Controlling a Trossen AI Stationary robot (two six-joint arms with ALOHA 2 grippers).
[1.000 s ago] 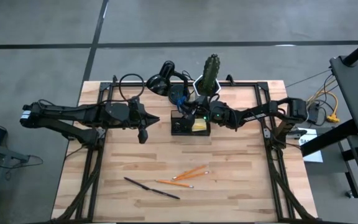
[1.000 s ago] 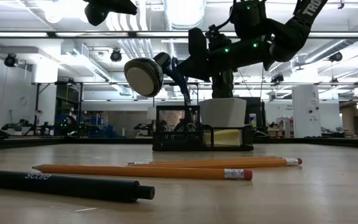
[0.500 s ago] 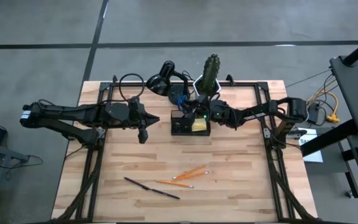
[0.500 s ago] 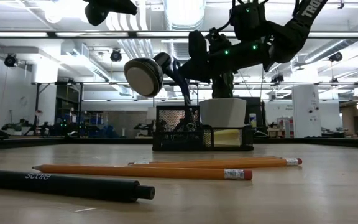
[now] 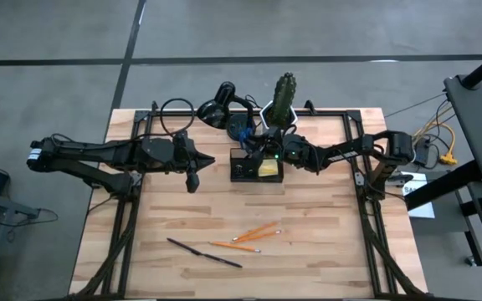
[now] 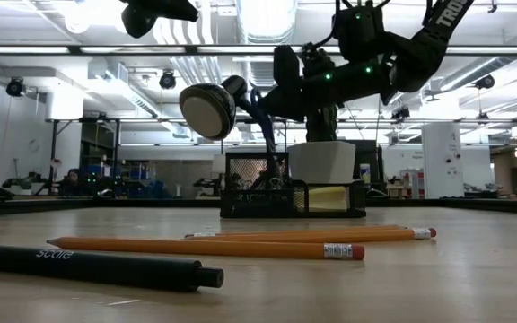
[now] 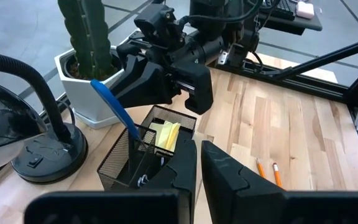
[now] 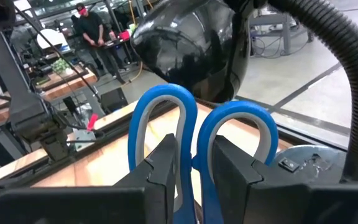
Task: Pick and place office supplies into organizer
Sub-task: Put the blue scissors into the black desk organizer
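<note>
right claw: right gripper [image 8: 188, 165] fingers clamped on the blue-handled scissors [image 8: 194, 121], gripped at the neck between the two loops; hangs right over the organizer [image 5: 256, 167]
left claw: left gripper [image 7: 197, 168] fingers pressed together, nothing held; waits well off to the organizer's side, above the table [image 5: 308, 242]
scissors: blades down in the mesh compartment below the right claw, handles leaning out
sticky pad: yellow sticky-note pad [image 7: 166, 132] already in the other compartment, just beside the scissors
step: likely seating the scissors in the organizer
do it well: lower straight, let the tips reach the bottom before opening; lift clear vertically; keep off the desk lamp [image 5: 217, 107] and cactus pot [image 5: 281, 110] crowding behind the claw
left to do: orange pencils [image 5: 253, 235] and dark pens [image 5: 203, 252] lie flat, well apart from both claws, toward the near edge
surface: pale wood planks, black frame rails at the sides
room: open workshop, grey floor, people at benches far behind
</note>
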